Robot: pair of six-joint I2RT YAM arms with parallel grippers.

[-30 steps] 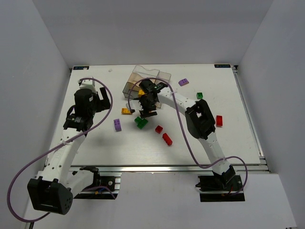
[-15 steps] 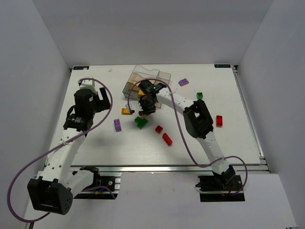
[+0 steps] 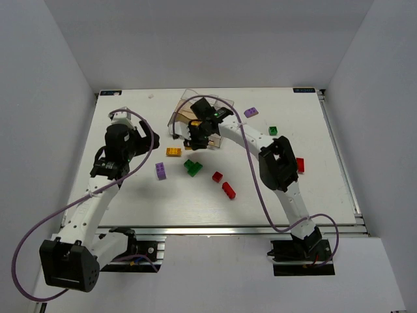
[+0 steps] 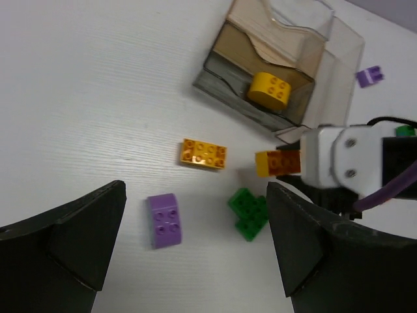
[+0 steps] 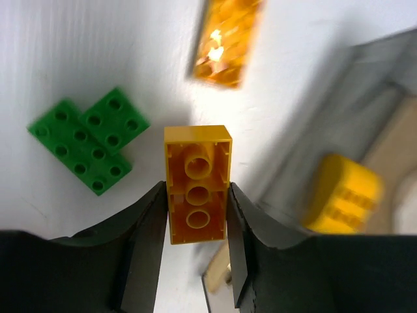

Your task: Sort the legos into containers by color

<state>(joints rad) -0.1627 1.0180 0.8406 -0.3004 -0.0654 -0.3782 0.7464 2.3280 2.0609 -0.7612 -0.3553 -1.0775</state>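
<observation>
From the top camera, the right gripper (image 3: 197, 133) hangs at the near edge of the box (image 3: 181, 107) with an orange brick (image 3: 195, 124) in its fingers. Most of the other legos lie loose on the surface (image 3: 117, 195): a second orange brick (image 3: 173, 152), a purple brick (image 3: 160, 171), a green pair (image 3: 193, 167) and a red brick (image 3: 229, 190) among them. The left gripper (image 3: 135, 126) waits well apart, on its own side.

A second ago the right gripper sat lower, just over the green pair. Now it has risen and swung toward the box, and the left arm has shifted a little.

Left wrist: my own fingers (image 4: 78, 228) stand wide, with nothing between them. Below I see the box (image 4: 339, 59) with a yellow brick (image 4: 269, 90) already in one section. The orange brick (image 4: 279, 162) is held just short of the box's near wall.

Right wrist: the fingers (image 5: 146, 241) are closed narrow on the long sides of the orange brick (image 5: 197, 163), its hollow underside facing the lens. The green pair (image 5: 88, 143) lies below to the left, the yellow brick (image 5: 342, 195) to the right.

I judge these bricks light, rigid and smooth. A pinch across the flat long sides suits them best, since studs and corners could slip or twist.
</observation>
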